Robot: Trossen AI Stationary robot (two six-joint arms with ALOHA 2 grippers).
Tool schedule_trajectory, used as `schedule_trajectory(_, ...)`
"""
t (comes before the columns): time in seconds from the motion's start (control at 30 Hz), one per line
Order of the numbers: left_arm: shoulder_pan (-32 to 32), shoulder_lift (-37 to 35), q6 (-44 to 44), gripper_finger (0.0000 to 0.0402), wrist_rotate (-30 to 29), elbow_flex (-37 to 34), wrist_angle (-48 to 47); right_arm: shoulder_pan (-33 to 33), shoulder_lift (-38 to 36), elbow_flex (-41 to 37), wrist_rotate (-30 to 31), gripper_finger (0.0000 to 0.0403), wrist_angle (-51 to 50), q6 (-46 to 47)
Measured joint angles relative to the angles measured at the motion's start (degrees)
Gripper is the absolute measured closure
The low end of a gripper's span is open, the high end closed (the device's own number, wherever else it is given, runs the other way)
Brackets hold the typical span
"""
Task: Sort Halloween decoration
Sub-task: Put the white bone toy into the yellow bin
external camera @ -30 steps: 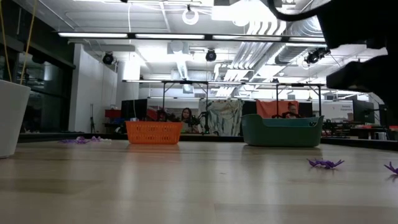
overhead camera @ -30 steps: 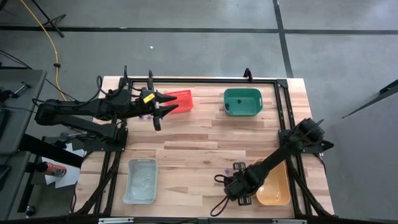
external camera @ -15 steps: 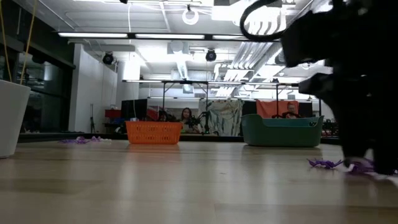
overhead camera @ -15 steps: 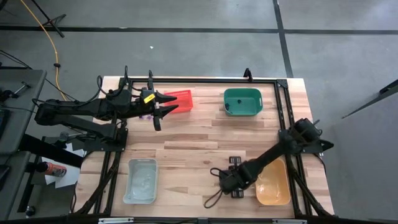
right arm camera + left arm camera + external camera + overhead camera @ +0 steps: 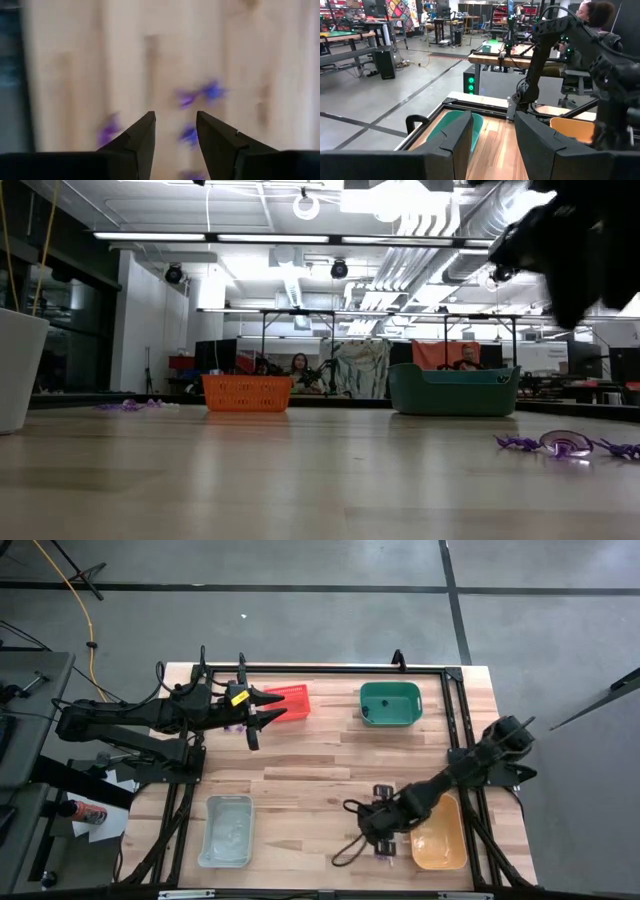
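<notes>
Wood tabletop (image 5: pixel 320 755), purple trinkets (image 5: pixel 522 443), no legible txt.

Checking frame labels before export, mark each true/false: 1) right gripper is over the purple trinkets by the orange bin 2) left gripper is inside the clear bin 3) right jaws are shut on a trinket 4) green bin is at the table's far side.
1) True: the right gripper hovers over the purple trinkets beside the orange bin.
2) False: the left gripper is by the red bin; the clear bin holds no gripper.
3) False: open, holding nothing.
4) True: green bin.
</notes>
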Motion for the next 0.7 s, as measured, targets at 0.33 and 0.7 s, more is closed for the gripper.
schedule_trajectory(0.33,0.0,0.0,0.0,0.0265,0.0,0.0,0.0,9.7,1.3,0.0,-17.7,0.0265,11.5,14.7)
schedule_trajectory(0.7,0.0,0.0,2.0,0.0265,0.0,0.0,0.0,10.6,7.3,0.0,-15.3,0.0265,12.1,4.8)
